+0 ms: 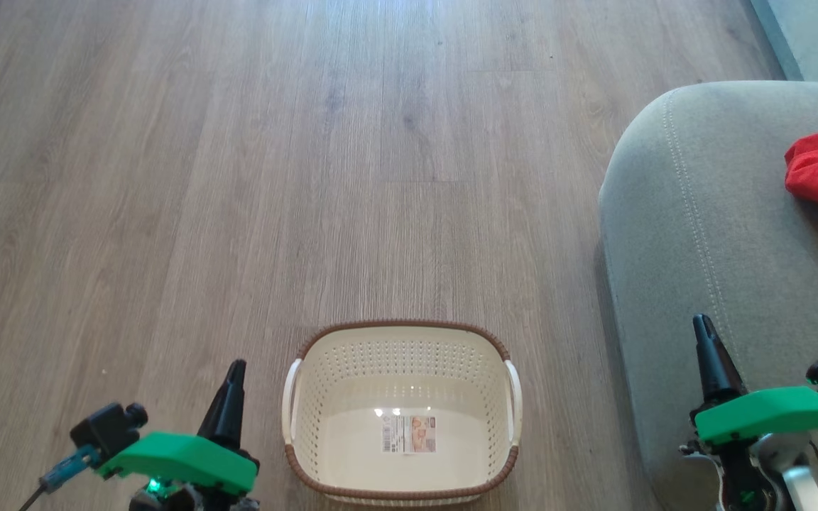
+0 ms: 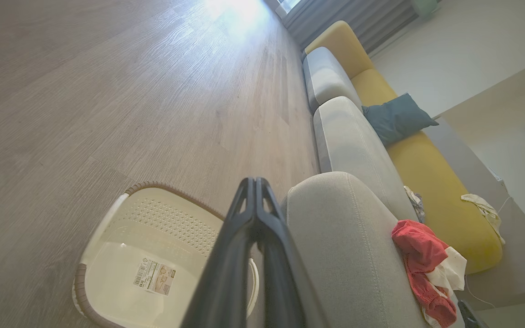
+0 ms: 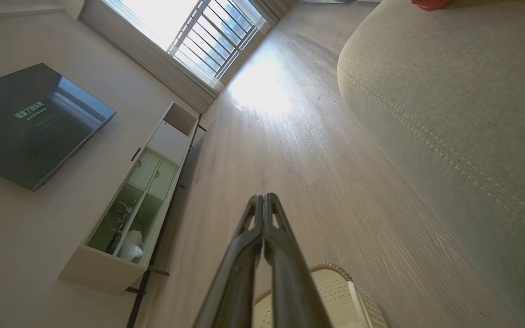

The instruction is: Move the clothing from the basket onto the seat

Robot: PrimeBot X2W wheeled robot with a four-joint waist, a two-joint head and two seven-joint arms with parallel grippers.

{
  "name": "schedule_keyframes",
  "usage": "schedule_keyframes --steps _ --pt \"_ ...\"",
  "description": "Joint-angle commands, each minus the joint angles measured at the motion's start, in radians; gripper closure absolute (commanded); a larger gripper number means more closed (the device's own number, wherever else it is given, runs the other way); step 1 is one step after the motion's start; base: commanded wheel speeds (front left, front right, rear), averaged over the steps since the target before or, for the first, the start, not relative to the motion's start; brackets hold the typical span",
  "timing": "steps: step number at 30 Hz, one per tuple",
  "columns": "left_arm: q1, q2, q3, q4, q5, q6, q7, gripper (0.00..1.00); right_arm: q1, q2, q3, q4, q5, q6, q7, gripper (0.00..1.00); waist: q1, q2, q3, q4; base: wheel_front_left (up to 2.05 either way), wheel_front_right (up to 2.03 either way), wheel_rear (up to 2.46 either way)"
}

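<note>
Left of the basket (image 1: 402,323): left gripper (image 1: 236,369), two long dark tapering fingers (image 1: 226,415) above a bright green left cover (image 1: 182,461) (small green light beneath), black module (image 1: 107,424) with teal-tipped cable (image 1: 64,468). Right of the basket: right gripper (image 1: 702,326), matching green right cover (image 1: 771,415), pale forearm (image 1: 796,486).

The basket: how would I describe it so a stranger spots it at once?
Find the grey-brown wood-plank floor beside the grey-green upholstered seat cushion. On the floor stands a small rectangular cream plastic basket with perforated sides. Its brown woven-look rim, white side handles and label sticker on its bare bottom set it apart.
</note>
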Motion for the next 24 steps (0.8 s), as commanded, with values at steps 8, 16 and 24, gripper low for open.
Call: schedule_keyframes --steps 8,16,24 --pt "-0.065 0.012 0.054 -0.023 -0.102 -0.019 0.024 1.0 -0.055 0.006 -0.01 -0.035 0.097 0.0 0.026 1.0 0.0 0.0 0.0 -0.007 0.0 0.0 0.0" --pt "-0.073 0.013 0.077 -0.02 -0.19 -0.03 0.047 1.0 -0.058 0.012 -0.02 -0.035 0.179 0.0 0.049 1.0 0.0 0.0 0.0 -0.014 0.0 0.0 0.0" --pt "-0.08 0.013 0.098 -0.017 -0.266 -0.04 0.068 1.0 -0.061 0.017 -0.029 -0.036 0.251 0.0 0.07 1.0 0.0 0.0 0.0 -0.02 0.0 0.0 0.0"
